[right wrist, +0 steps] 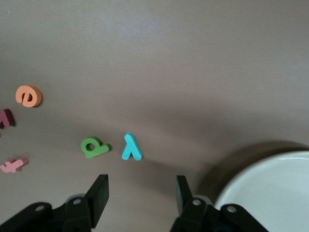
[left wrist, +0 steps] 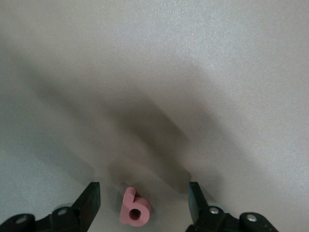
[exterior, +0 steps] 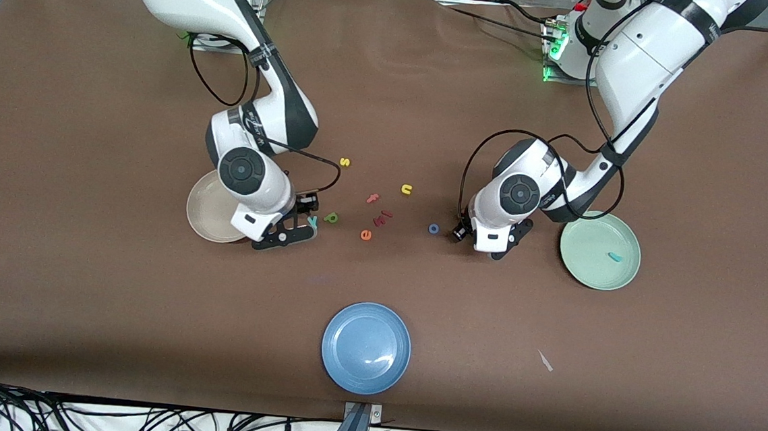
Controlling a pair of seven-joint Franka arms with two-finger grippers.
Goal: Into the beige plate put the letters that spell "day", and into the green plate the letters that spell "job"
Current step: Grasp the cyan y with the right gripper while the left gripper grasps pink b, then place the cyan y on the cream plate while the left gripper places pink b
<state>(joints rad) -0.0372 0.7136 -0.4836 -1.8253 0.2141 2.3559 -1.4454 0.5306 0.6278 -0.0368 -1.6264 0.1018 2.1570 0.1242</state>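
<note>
A pink-red b lies flat on the table between the fingers of my left gripper, which is open and touches it on neither side. In the front view this gripper is low over the table between the blue o and the green plate; the b is hidden under it. A teal j lies in the green plate. My right gripper is open and empty beside the beige plate. The teal y and the green a lie just ahead of its fingertips.
Between the arms lie a yellow s, a yellow n, a pink f, a dark red letter and an orange e. A blue plate sits near the front edge. A small white scrap lies nearby.
</note>
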